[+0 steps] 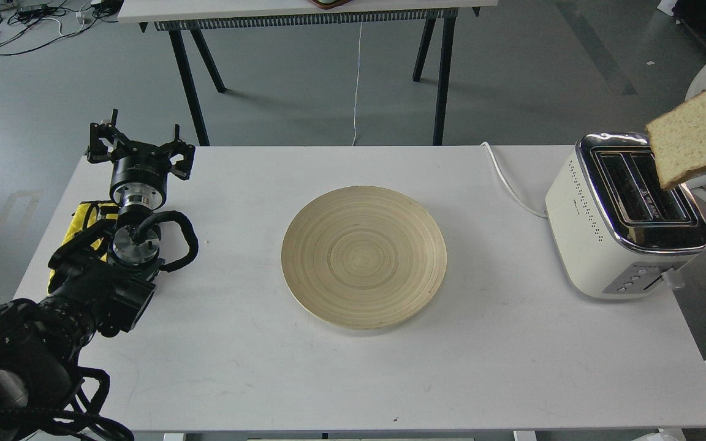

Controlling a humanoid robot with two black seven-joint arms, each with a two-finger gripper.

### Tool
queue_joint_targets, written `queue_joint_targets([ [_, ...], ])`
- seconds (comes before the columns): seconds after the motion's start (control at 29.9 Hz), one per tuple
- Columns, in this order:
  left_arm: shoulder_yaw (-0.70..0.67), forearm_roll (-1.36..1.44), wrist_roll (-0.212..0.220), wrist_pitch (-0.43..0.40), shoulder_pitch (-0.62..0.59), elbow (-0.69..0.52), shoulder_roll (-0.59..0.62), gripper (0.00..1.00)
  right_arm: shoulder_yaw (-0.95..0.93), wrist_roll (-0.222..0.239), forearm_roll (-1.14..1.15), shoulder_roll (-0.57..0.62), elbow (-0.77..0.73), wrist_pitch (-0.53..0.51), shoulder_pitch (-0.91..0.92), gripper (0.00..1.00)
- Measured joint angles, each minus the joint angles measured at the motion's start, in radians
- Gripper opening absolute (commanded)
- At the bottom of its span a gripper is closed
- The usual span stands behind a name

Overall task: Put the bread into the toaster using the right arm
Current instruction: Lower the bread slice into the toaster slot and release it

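At the three o'clock edge of your view, the pale, speckled slice of sandwich bread with a brown crust [699, 136] hangs in the air above the boxy cream-white toaster with a shiny chrome top [619, 223]. The slice is tilted: its broad face is turned toward you, and its long axis runs from its lower corner at about eight o'clock up to the frame edge at about two o'clock. That lower corner overlaps the far right slot from your viewpoint, though you cannot tell whether it touches the chrome.

The right end effector is almost wholly out of frame; only a dark sliver shows at the bread's right edge, so you cannot tell how its fingers stand.

The toaster sits on the white desk [512, 367] at the right end, its two slots running from eleven o'clock to five o'clock, buttons and lever facing you. A white cord [508, 182] leads off its left side.

At the desk's centre lies a round pale wooden plate [364, 256]. At nine o'clock the left end effector [140, 146] rests near the desk's far left corner, fingers spread and holding nothing, a yellow cloth-like part [86, 220] beside the arm.
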State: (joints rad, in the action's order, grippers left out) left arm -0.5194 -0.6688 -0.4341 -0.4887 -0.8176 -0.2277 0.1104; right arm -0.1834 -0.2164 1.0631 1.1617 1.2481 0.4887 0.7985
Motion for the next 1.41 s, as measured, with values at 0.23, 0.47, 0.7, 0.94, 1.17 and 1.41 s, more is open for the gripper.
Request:
queue_joint_targets([
  [0.23,0.000,0.000,0.000,0.000,0.000,0.000,0.000,1.00,0.021,0.000,0.004,-0.035,-0.004,0.000,-0.003,0.03],
  [0.47,0.000,0.000,0.000,0.000,0.000,0.000,0.000,1.00,0.040,0.000,0.004,-0.067,-0.005,0.000,-0.003,0.03],
  [0.7,0.000,0.000,0.000,0.000,0.000,0.000,0.000,1.00,0.042,0.000,0.005,-0.084,-0.018,0.000,-0.008,0.04],
  [0.94,0.000,0.000,0.000,0.000,0.000,0.000,0.000,1.00,0.042,0.000,0.005,-0.085,-0.019,0.000,-0.021,0.04],
  [1.17,0.001,0.000,0.000,0.000,0.000,-0.001,0.000,1.00,0.042,0.000,0.005,-0.099,-0.033,0.000,-0.031,0.16],
  [1.41,0.000,0.000,0.000,0.000,0.000,0.000,0.000,1.00,0.042,0.000,0.005,-0.127,-0.033,0.000,-0.036,0.42],
])
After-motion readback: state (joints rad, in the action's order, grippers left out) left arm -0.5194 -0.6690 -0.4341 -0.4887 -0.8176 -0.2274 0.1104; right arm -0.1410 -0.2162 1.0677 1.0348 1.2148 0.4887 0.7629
